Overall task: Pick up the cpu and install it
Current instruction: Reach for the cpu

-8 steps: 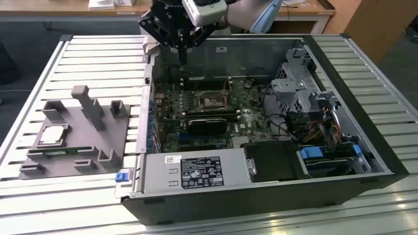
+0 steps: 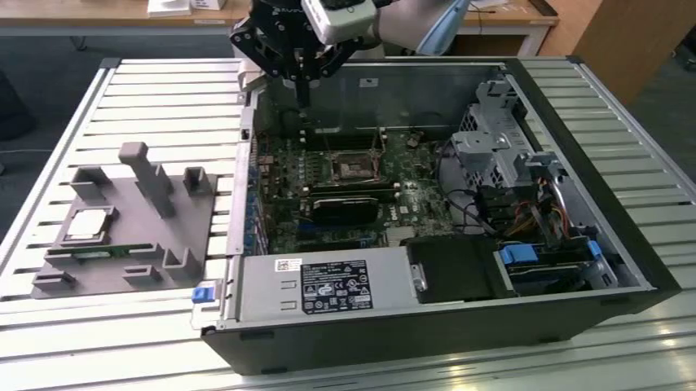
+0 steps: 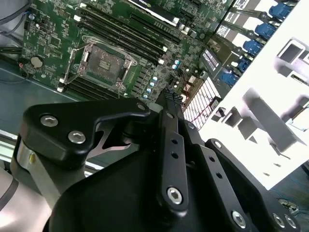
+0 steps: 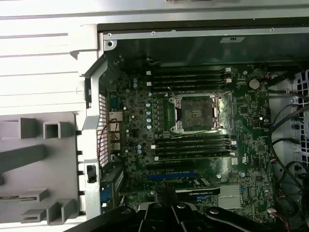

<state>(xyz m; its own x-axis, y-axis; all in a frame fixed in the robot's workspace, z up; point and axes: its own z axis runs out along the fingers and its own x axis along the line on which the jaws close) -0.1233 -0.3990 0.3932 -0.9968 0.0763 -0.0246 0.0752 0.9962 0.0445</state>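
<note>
The cpu (image 2: 87, 226), a small silver square with a pale rim, lies flat on the grey holder block (image 2: 163, 236) at the exterior view's left, outside the computer case. My gripper (image 2: 302, 91) hangs above the far left corner of the open case, well away from the cpu, fingers pointing down. In the second wrist view the gripper (image 3: 170, 97) has its fingertips pressed together, shut with nothing between them. The motherboard's socket (image 2: 350, 167) sits in the middle of the board with its metal frame around a bare centre, also visible in both wrist views (image 3: 102, 63) (image 4: 199, 112).
A green memory stick (image 2: 103, 252) lies on the holder block in front of the cpu, and upright grey posts (image 2: 147, 175) rise beside it. The case (image 2: 609, 244) holds a power supply (image 2: 326, 285) at its near left, and drive bays and cables at the exterior view's right. All rests on a slatted white table (image 2: 163, 98).
</note>
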